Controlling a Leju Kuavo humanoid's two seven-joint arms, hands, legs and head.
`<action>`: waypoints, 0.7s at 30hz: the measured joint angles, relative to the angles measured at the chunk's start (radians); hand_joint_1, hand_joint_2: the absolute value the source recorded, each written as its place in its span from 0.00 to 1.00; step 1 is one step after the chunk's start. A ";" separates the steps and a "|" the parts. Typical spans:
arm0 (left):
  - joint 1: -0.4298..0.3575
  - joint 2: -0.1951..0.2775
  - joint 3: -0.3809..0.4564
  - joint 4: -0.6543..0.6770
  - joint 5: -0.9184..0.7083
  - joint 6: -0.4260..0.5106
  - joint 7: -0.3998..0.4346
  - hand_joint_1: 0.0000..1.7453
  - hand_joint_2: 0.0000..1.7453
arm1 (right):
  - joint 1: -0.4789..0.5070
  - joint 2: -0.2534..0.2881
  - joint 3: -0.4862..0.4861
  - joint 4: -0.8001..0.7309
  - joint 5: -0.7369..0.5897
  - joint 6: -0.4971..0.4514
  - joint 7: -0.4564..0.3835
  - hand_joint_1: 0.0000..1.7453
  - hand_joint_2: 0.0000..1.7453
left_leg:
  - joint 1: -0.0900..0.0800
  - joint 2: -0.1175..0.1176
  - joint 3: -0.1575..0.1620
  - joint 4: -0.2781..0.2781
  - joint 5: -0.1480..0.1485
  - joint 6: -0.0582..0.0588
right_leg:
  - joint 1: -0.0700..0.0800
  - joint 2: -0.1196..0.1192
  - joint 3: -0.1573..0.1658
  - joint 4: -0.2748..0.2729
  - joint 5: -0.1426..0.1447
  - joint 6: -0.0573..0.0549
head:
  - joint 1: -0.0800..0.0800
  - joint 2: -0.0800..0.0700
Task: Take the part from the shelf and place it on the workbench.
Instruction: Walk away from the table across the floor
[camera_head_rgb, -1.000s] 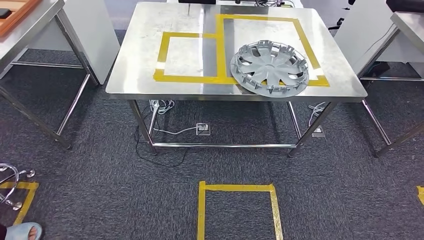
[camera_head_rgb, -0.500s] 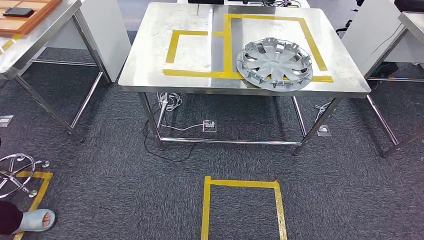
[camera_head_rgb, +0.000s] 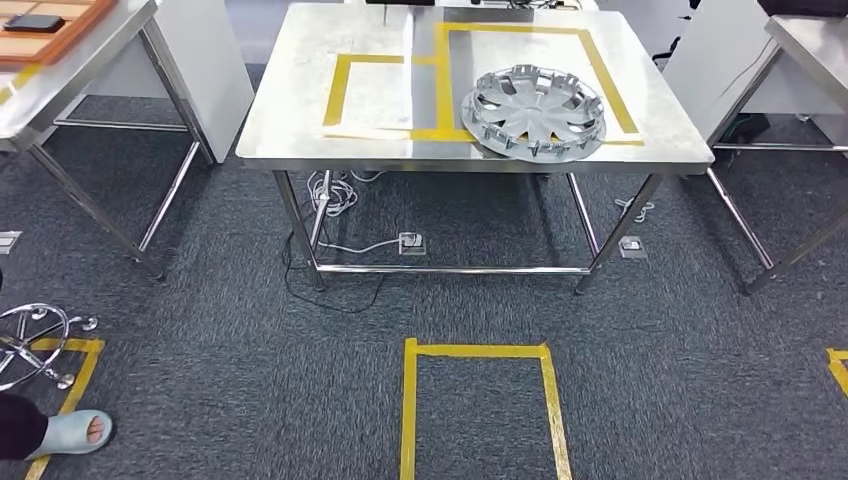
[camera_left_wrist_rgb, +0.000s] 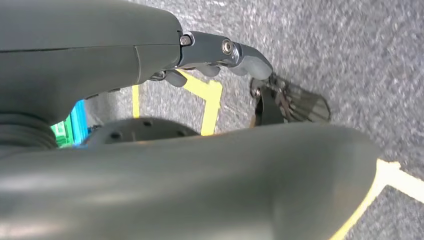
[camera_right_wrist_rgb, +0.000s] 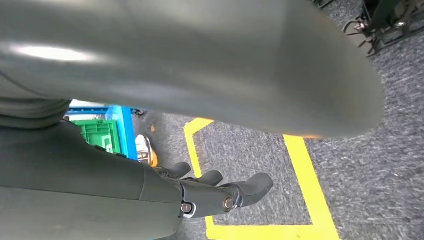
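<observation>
My left hand and right hand are hanging by my sides over the grey carpet, and a large smooth grey cover is blocking much of each wrist view, so I am seeing only a few fingers of each; those are lying loosely apart and are holding nothing. The part, a silver wheel cover, is lying flat on the workbench, on the right half of its top, overlapping the near strip of the yellow tape outline marked there and sitting close to the workbench's near edge. The workbench's far edge is just showing at the top of the head view. A person's foot in a pale slipper is showing well away from the workbench, at the near left. Against half a second ago my whole view is shifting: the workbench is sitting higher and a little left in frame, while the wheel cover is keeping its place on the tape.
</observation>
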 joint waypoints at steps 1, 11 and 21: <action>0.000 0.000 0.000 0.000 0.000 0.000 0.000 0.00 0.00 | 0.001 0.000 0.000 0.000 0.000 0.000 0.000 0.00 0.00 | 0.002 0.002 -0.007 -0.002 0.008 0.009 | -0.002 0.002 -0.011 0.022 -0.022 0.006 | 0.004 0.000; -0.001 0.000 0.000 0.000 -0.006 0.002 0.001 0.00 0.00 | 0.002 0.000 0.000 0.000 -0.016 0.004 -0.008 0.00 0.00 | 0.001 0.005 -0.093 0.012 0.088 -0.001 | -0.017 0.011 0.135 -0.014 -0.115 0.016 | 0.039 0.000; 0.000 -0.006 -0.003 0.000 -0.027 0.020 0.006 0.00 0.00 | 0.002 -0.001 0.000 0.002 -0.046 -0.007 0.004 0.00 0.00 | 0.005 0.002 -0.184 0.283 -0.078 -0.034 | -0.005 0.001 0.075 -0.045 -0.052 -0.037 | 0.003 0.000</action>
